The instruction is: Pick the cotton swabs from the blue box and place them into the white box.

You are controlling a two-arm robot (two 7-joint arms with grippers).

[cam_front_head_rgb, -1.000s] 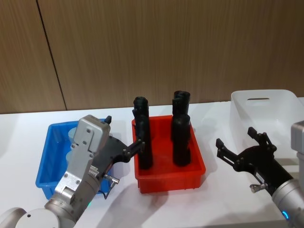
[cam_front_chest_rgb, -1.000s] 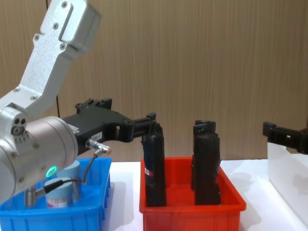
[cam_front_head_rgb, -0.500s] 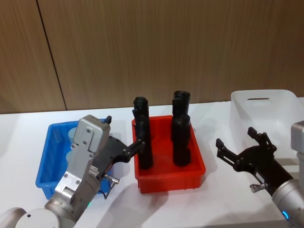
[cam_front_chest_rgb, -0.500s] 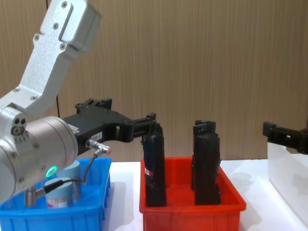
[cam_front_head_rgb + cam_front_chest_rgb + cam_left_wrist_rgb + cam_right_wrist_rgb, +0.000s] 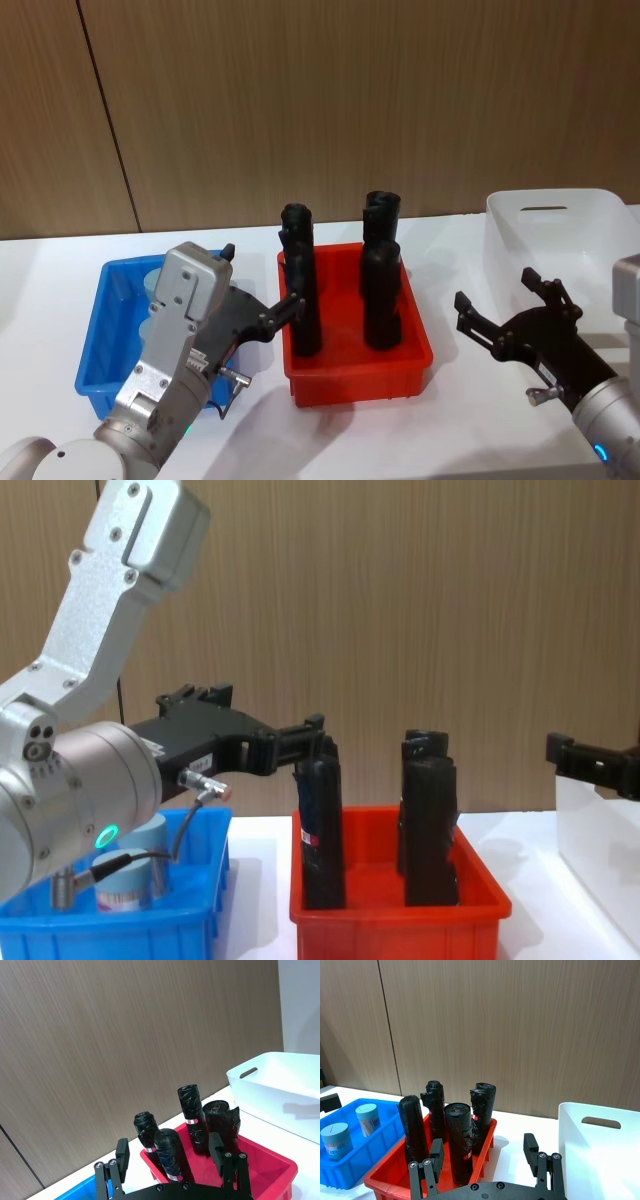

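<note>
**Arm pose.** The left gripper [image 5: 260, 276] is held level to the left of the red bin [image 5: 355, 381], raised above the right-hand part of the blue box [image 5: 94, 345] and pointing forward toward the wall. Its fingers are spread wide and grip nothing. One fingertip reaches across the red bin's left rim, close by the top of the nearest of the black rolls [image 5: 380, 292]; whether it touches that roll cannot be told. The right gripper [image 5: 496, 290] hangs on the opposite side of the red bin, between that bin and the white box [image 5: 575, 235], above the white table [image 5: 450, 430]. It too is spread wide and empty.

**Task objects.** Two cotton swabs [image 5: 368, 1119] stand upright in the blue box, which sits just left of the red bin. They are apart from each other. Each is a small clear cylinder capped by a pale blue-grey round lid, with tan sticks visible through the side. The white box stands to the right of the red bin, well apart from it, its slot handle in the far wall. Four black rolls stand upright inside the red bin.
</note>
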